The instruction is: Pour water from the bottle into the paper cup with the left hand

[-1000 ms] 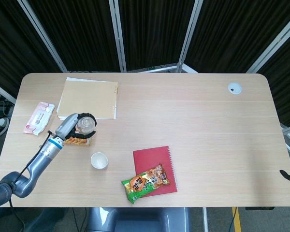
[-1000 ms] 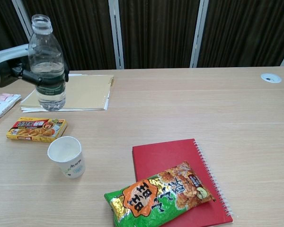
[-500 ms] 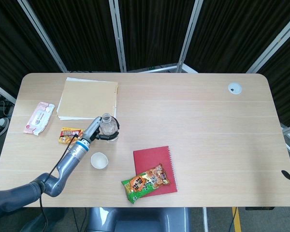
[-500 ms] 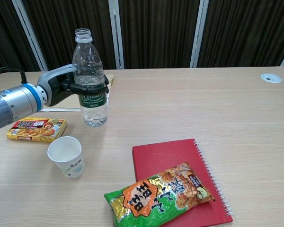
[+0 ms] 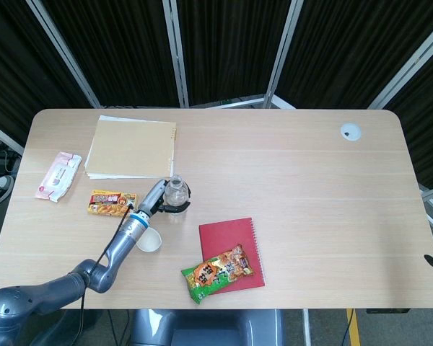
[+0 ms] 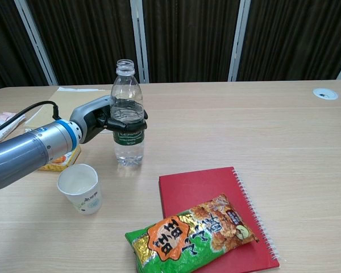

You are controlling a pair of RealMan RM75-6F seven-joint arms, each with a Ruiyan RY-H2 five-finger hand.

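My left hand [image 6: 105,120] [image 5: 162,199] grips a clear plastic water bottle [image 6: 128,114] [image 5: 175,196] around its middle, at the green label. The bottle is upright, has no cap, and is about half full of water. It hangs just above the table, up and to the right of the white paper cup [image 6: 80,187] [image 5: 149,240], which stands upright and looks empty. My left forearm passes over the cup's left side in the head view. The right hand is out of sight in the chest view, but its fingers show at the right edge of the head view.
A yellow snack box [image 5: 112,202] lies left of the bottle, partly behind my arm in the chest view. A red notebook [image 6: 216,199] with a green snack bag [image 6: 187,233] on it lies to the right. A tan folder [image 5: 130,148] and a pink packet [image 5: 58,175] are further back left.
My left hand has carried the bottle rightward and toward the front, from over the snack box to a spot just beyond the paper cup. The bottle has stayed upright.
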